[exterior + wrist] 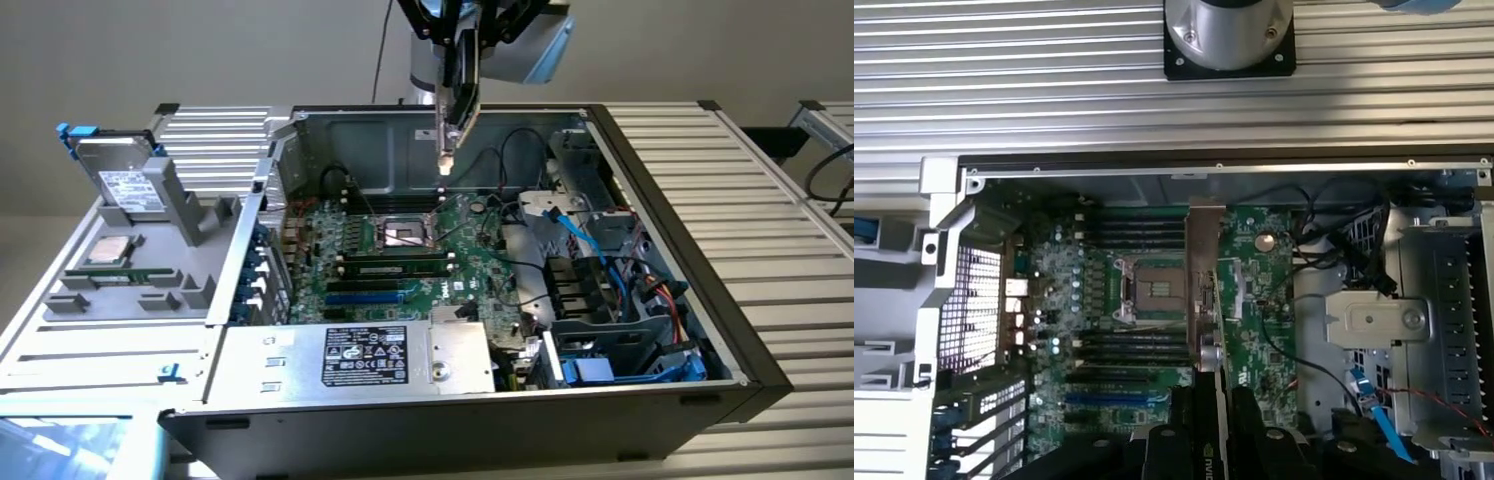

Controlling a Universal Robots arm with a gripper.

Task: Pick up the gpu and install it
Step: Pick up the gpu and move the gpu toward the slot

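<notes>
My gripper [463, 28] hangs above the open computer case [694, 250], shut on the gpu [458, 95]. The card hangs edge-on and upright, with its silver bracket [445, 150] pointing down over the back part of the green motherboard [474, 255]. It stays clear of the board. In the wrist view the gpu [1204, 430] shows a black cooler between my dark fingers [1154, 452], and its bracket [1202, 265] reaches out over the motherboard [1254, 300] beside the CPU socket [1149, 290].
A memory stick [394, 268] sits in a slot near the CPU socket [400, 235]. The power supply [360, 355] fills the case front. Blue and black cables [587, 240] and a drive cage [1444, 310] crowd one side. A grey tray [80, 300] outside holds a hard drive [127, 185].
</notes>
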